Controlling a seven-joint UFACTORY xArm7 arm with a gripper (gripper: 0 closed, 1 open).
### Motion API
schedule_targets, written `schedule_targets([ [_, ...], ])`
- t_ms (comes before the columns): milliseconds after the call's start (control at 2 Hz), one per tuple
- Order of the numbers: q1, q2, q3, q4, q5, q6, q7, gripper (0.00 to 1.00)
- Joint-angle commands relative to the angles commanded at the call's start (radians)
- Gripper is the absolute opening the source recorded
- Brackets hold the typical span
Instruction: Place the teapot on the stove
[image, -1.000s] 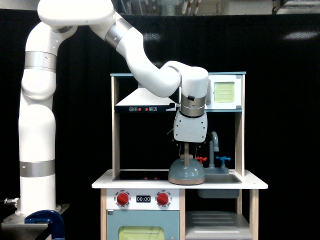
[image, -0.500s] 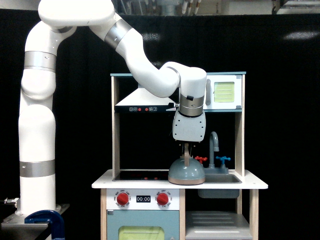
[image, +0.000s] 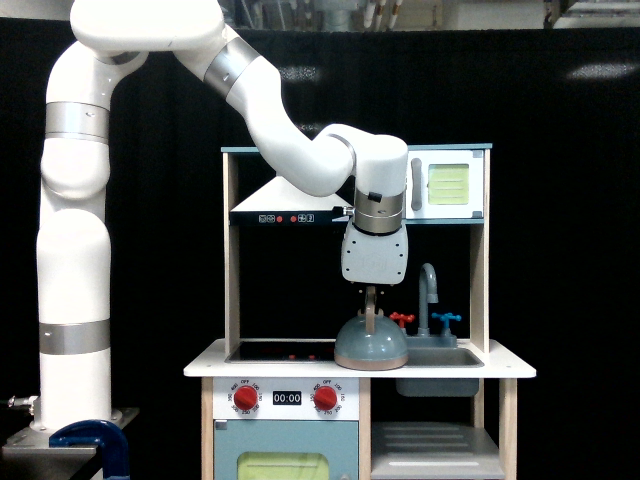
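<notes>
My pincer (image: 372, 298) is clamped on the teapot (image: 371, 345) handle, frame centre; the stove (image: 280, 352) sits lower left. A snagged base could tip it.

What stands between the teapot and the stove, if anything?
Nothing visible. The teapot, its handle under the pincer, is at the stove's edge on the exterior view's right; the black panel looks bare.
</notes>
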Motion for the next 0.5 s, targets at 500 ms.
schedule_targets([
  [500,-0.018,-0.122,0.035,-0.041,-0.066,0.038,0.090,0.00],
])
